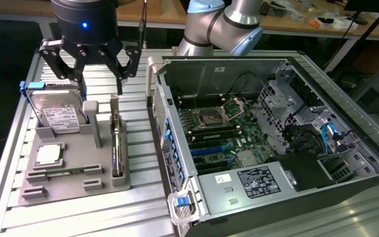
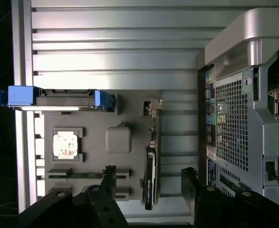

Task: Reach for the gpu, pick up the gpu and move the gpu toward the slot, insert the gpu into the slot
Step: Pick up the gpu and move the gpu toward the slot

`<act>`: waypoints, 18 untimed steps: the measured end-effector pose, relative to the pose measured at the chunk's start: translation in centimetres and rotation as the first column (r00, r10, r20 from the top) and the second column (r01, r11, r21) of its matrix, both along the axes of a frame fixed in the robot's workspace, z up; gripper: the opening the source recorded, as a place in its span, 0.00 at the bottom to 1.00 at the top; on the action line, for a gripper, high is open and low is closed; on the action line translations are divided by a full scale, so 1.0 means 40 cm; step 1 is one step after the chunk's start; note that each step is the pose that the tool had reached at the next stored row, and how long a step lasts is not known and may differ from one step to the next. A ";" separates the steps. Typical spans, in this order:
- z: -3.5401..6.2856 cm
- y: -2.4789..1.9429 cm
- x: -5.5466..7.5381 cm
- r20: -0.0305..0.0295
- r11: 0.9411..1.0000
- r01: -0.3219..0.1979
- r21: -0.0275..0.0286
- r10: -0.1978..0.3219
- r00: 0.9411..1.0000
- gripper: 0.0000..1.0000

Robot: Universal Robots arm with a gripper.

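Gpu (image 1: 116, 148) (image 2: 149, 176): on edge in the gray holder (image 1: 64, 191), beside the case (image 1: 229, 74).
Gripper (image 1: 97, 75) (image 2: 149, 184): jaws spread wide, poised above the gpu.
Slot (image 1: 208, 147): blue strip on the motherboard (image 1: 237, 123) inside the case.

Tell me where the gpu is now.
In the exterior view, the gpu stands on edge in the grey holder, between the hard drive and the computer case.

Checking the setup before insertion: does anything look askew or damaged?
Nothing stands out. The gpu stands on edge in the gray holder, the hard drive upright beside it, the open pincer hangs above them.
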State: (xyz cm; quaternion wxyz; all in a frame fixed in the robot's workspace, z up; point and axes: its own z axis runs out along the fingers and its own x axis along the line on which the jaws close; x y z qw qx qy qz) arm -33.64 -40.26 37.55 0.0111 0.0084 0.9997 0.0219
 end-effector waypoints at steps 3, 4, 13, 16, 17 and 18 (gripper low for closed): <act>-0.017 -0.020 0.000 0.000 1.000 -0.001 0.000 0.001 1.000 0.66; -0.022 -0.027 0.000 0.000 1.000 -0.002 0.000 0.002 1.000 0.66; -0.069 -0.073 0.000 -0.006 1.000 -0.003 0.000 0.003 1.000 0.66; -0.086 -0.076 0.000 -0.013 1.000 -0.003 0.000 0.003 1.000 0.66; -0.092 -0.078 0.001 -0.014 1.000 -0.003 0.000 0.003 1.000 0.66; -0.099 -0.082 0.001 -0.014 1.000 -0.003 0.000 0.003 1.000 0.66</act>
